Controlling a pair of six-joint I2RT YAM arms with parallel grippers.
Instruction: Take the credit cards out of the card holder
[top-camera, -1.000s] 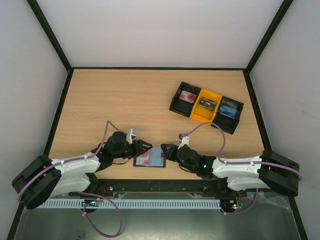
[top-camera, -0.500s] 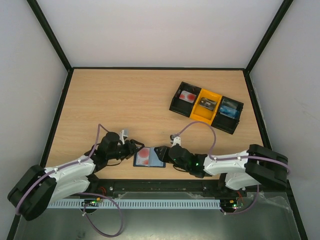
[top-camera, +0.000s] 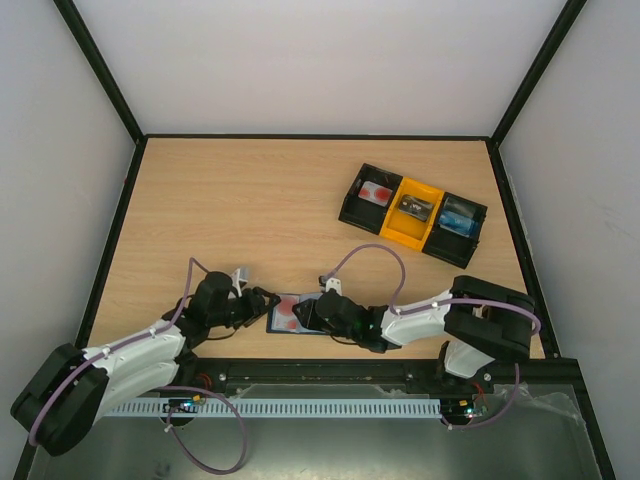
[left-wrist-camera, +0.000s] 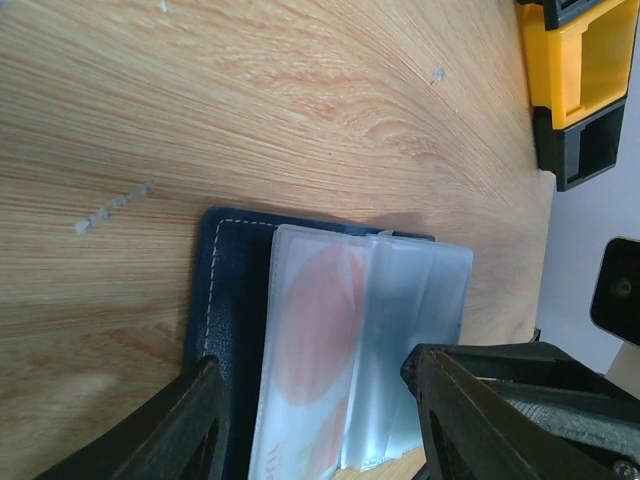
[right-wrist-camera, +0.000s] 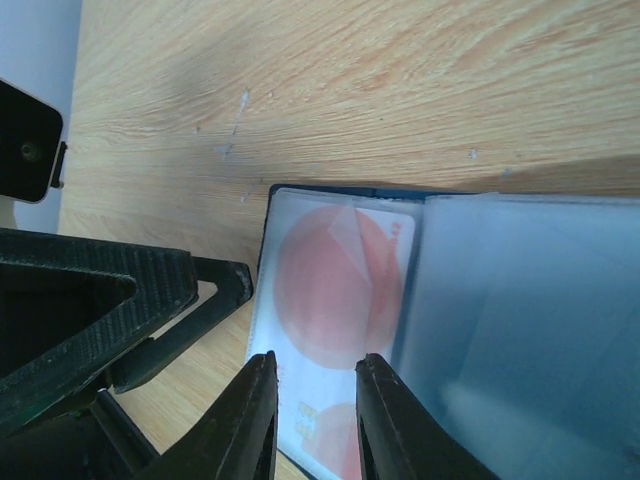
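Jaws of the left gripper (left-wrist-camera: 315, 412) have widened and straddle the open card holder (left-wrist-camera: 225, 290); the right gripper (right-wrist-camera: 315, 400) has slid over it, jaws narrowly parted above the pinkish card (right-wrist-camera: 335, 290), grip unclear. No card is out yet. Behind both, the table (top-camera: 250, 200) edge is close; bare wood ahead.

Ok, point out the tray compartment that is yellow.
The middle compartment is the yellow one. The compartments on either side of it are both black.
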